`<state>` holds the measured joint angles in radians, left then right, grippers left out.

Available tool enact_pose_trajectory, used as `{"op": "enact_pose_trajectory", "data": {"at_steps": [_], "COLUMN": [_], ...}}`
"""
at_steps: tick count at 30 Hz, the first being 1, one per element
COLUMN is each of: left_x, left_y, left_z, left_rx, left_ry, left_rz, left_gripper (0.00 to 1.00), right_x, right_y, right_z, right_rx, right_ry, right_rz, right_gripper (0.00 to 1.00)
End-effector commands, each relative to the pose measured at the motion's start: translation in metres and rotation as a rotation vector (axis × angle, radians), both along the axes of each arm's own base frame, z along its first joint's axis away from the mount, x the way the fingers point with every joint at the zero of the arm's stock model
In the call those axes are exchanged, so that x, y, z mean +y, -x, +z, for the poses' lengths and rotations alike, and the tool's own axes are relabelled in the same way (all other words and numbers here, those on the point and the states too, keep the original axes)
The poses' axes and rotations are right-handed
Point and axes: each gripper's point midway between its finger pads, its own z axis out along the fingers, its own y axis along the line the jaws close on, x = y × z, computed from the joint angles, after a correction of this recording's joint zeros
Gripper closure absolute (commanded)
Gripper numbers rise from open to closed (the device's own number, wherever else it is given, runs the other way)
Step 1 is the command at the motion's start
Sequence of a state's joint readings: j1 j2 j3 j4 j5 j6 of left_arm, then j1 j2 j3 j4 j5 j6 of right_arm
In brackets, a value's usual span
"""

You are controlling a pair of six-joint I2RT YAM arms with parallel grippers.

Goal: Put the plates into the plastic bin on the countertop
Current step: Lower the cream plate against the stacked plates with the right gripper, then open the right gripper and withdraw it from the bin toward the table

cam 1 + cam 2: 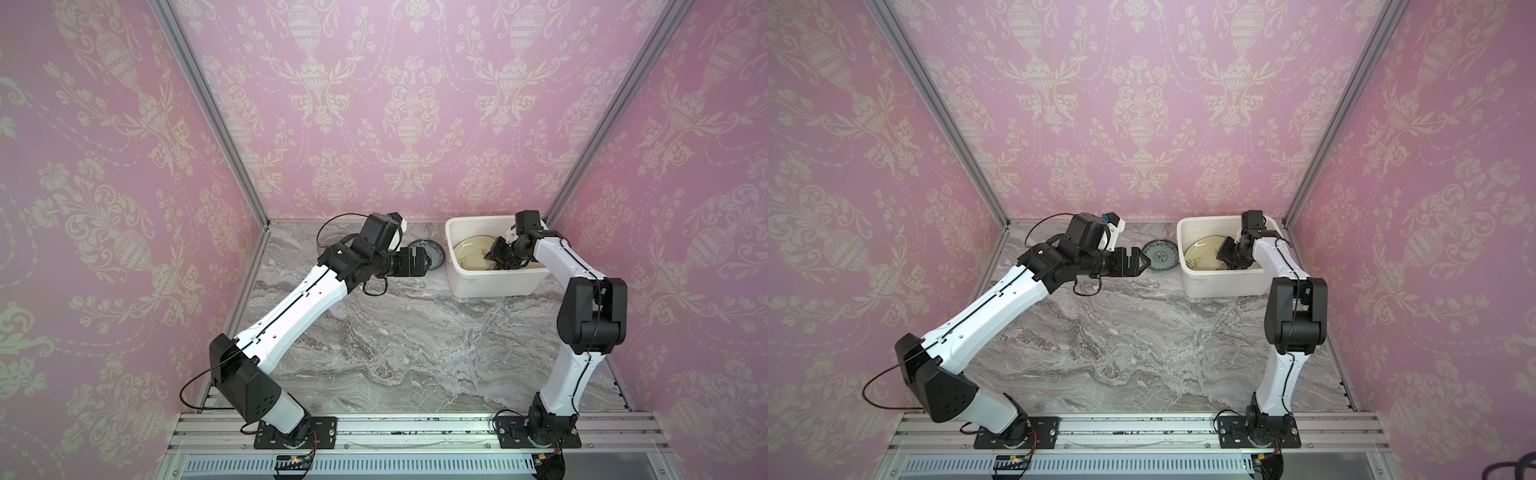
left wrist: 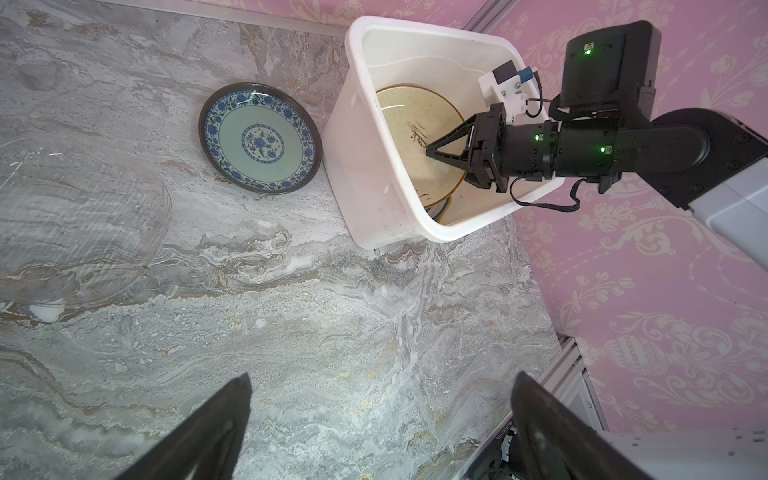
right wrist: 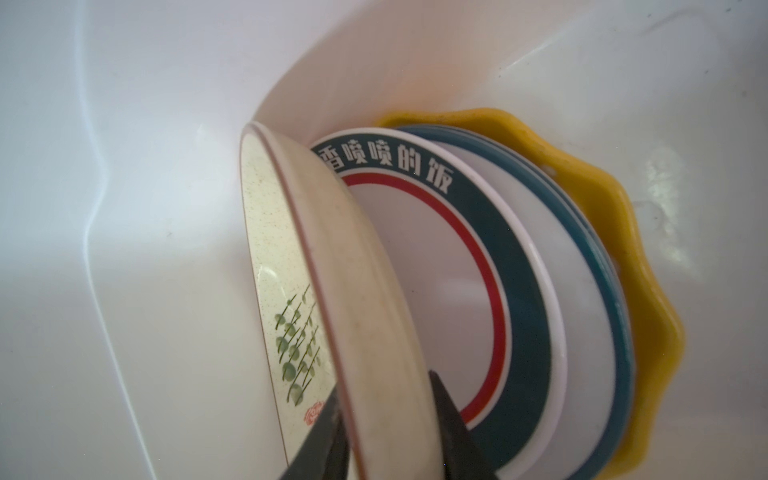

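Right gripper (image 3: 382,384) sits deep in the plastic bin (image 2: 357,166), one finger on each side of the rim of the cream plate with sprigs (image 3: 286,291). We cannot tell whether the jaws are pinching that rim or merely straddling it. The plate lies face up, tilted towards the dark-rimmed plate with characters (image 3: 436,270). Blue-rimmed plates (image 3: 615,332) and the yellow scalloped plate (image 3: 648,291) are stacked beneath.

We judge the main risk to be the release. Let go at this tilt, the cream plate could slap down onto the stack and chip, or slide against the bin wall and end up wedged aslant. The finger under it lies between it and the dark-rimmed plate (a tight spot). Pulling out carelessly could drag the plate up or pin the finger.

Left gripper (image 2: 382,376) hangs wide open and empty above the countertop (image 2: 332,311). Two plates are yet to go in. The blue-patterned plate (image 2: 259,143) lies just beside the bin's outer wall, so a finger sliding under its rim could shove it against that wall. The clear glass plate (image 2: 83,224) is hard to see against the marble and easy to misjudge. Both arms are crowded near the bin, so they could collide if the left one brings a plate over too soon.
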<state>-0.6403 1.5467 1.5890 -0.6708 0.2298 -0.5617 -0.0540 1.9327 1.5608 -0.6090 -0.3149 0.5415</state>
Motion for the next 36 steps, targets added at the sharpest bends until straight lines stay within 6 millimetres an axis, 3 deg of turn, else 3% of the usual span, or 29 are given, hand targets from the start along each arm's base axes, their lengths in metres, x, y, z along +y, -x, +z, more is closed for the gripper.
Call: {"op": "enact_pose_trajectory", "data": {"at_steps": [1, 9, 23, 32, 36], "left_x": [-0.001, 0.002, -0.006, 0.003, 0.010], "left_y": [0.003, 0.003, -0.006, -0.011, -0.007], "left_z": [0.006, -0.009, -0.040, -0.047, -0.045], "left_rx": [-0.013, 0.006, 0.051, 0.088, 0.100], "left_ry": [-0.009, -0.048, -0.078, -0.116, -0.125], "left_rz": [-0.022, -0.022, -0.026, 0.050, 0.075], "left_gripper": [0.01, 0.01, 0.01, 0.01, 0.01], "right_x": [0.004, -0.007, -0.017, -0.020, -0.019], "right_y": [-0.011, -0.002, 0.005, 0.003, 0.004], "right_z": [0.010, -0.007, -0.024, 0.003, 0.031], "right_rx": [-0.051, 0.017, 0.088, 0.049, -0.009], "right_ry": [0.037, 0.114, 0.189, 0.203, 0.190], "right_rz": [0.042, 0.056, 0.082, 0.073, 0.063], "right_gripper": [0.63, 0.48, 0.36, 0.20, 0.15]}}
